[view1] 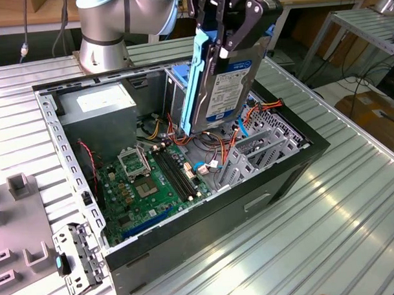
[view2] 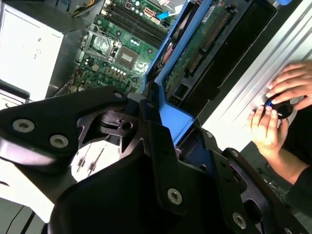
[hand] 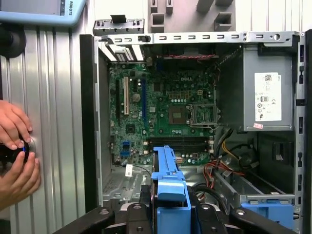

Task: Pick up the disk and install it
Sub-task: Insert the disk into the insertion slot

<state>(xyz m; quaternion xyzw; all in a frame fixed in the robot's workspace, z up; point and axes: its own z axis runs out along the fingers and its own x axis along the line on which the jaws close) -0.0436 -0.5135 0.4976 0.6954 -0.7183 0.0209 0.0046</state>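
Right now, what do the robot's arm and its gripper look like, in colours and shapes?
The arm is a silver-grey round tube with a light-blue joint cap. The gripper is matte black, built of flat angular link plates joined by silver bolts.

Tool (view1: pixel 218 46) clamped on the disk, pointing down.

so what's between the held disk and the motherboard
A tangle of orange and red cables lies between the disk and the motherboard, seen in the exterior view.
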